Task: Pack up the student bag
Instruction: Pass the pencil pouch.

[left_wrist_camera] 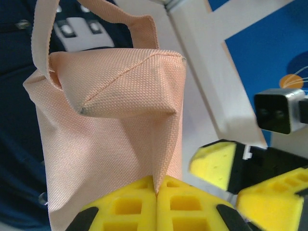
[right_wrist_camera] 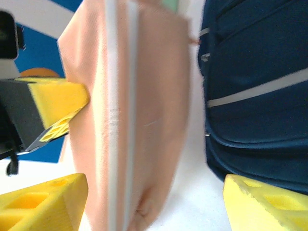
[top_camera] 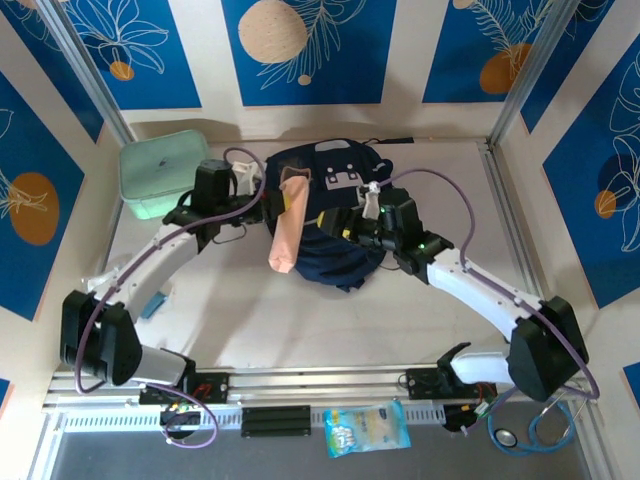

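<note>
The backpack (top_camera: 335, 250) is lying at the back middle of the table (top_camera: 300, 320), near a green box (top_camera: 160, 175). The left gripper (left_wrist_camera: 156, 195) is pinching a peach pouch (left_wrist_camera: 110, 120) over its left side. The right gripper (right_wrist_camera: 154, 202) is standing open, its jaws just short of the pouch.

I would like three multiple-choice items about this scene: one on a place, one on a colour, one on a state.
1. Seen from above, the mint box stands on which side of the student bag? A. left B. right C. on top
2. The pouch is what colour? A. peach B. green C. black
3. The left gripper is: A. open B. shut on the pouch C. flat on the table
Key: 1 A, box lies left of the bag; 2 A, peach fabric; 3 B, it pinches the pouch's edge.
</note>
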Robot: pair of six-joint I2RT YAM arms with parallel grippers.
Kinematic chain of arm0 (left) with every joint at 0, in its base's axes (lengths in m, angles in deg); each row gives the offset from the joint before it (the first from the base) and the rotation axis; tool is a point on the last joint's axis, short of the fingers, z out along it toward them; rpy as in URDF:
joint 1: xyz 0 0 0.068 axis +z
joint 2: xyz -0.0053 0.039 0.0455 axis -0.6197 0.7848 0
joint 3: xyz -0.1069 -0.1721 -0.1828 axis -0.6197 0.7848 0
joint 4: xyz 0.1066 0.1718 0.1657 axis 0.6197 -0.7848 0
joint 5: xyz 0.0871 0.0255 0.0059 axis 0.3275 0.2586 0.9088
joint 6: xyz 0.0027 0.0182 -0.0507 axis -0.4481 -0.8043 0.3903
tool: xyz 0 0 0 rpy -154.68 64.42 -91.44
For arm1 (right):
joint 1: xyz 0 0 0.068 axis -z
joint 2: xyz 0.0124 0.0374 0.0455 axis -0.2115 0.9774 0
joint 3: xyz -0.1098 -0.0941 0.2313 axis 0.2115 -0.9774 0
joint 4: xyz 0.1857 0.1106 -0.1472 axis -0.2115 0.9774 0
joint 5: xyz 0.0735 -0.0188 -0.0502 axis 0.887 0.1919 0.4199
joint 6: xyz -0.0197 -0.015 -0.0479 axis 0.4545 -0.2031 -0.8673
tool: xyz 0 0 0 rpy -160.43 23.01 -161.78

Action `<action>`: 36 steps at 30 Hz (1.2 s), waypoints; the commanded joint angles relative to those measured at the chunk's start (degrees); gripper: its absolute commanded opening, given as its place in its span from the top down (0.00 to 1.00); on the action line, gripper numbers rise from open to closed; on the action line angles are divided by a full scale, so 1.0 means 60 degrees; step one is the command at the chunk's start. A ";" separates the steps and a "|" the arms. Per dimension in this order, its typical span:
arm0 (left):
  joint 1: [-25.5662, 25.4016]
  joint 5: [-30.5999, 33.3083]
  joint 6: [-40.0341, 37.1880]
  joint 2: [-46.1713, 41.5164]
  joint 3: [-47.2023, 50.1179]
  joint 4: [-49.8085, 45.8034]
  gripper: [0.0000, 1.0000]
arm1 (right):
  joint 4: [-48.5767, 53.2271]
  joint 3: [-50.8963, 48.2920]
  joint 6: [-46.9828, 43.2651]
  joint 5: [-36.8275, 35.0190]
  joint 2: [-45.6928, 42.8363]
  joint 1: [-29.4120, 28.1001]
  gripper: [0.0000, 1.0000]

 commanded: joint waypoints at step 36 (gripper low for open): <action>-0.0726 0.2839 -0.3002 0.0018 -0.0519 -0.0521 0.07 | 0.0386 -0.0645 -0.0114 -0.0641 -0.1563 0.1550 0.95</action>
